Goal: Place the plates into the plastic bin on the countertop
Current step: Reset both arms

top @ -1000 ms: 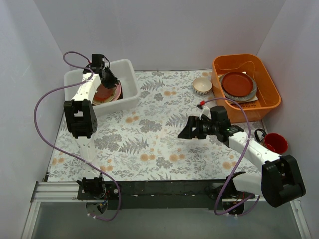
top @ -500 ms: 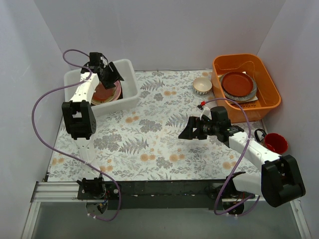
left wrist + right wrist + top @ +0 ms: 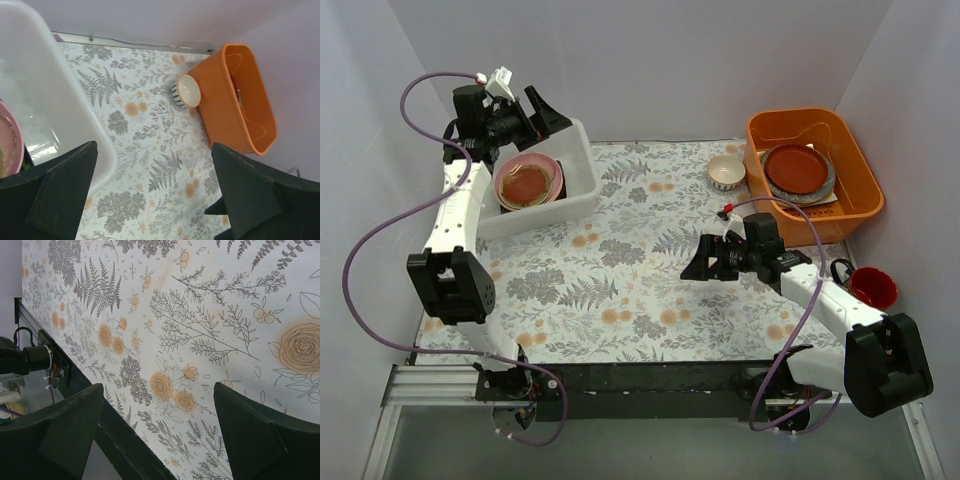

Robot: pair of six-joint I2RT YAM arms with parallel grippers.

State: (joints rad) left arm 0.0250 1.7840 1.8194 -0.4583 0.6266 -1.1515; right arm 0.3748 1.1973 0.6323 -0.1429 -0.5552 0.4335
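Note:
The plastic bin [image 3: 550,212] stands at the back left of the countertop [image 3: 620,270]. Inside it lies a stack of plates, a pink round one [image 3: 548,168] with a small red-orange saucer [image 3: 528,184] on top. My left gripper [image 3: 548,118] hangs open and empty, raised above the bin's back rim. The left wrist view shows the bin's wall [image 3: 55,100], a pink plate edge [image 3: 10,145] and the wide-apart left gripper [image 3: 155,200]. My right gripper [image 3: 705,262] hovers open and empty over the middle of the cloth; the right gripper [image 3: 160,430] has only the printed cloth between its fingers.
An orange tub [image 3: 850,160] at the back right holds a red-brown plate [image 3: 795,168] on a grey one. A small cream bowl [image 3: 726,172] sits beside that tub. A red cup [image 3: 873,288] stands off the cloth at the right. White walls enclose three sides.
My left gripper has opened and risen up and back out of the bin, leaving the red-orange saucer on the stack. The right arm has barely moved.

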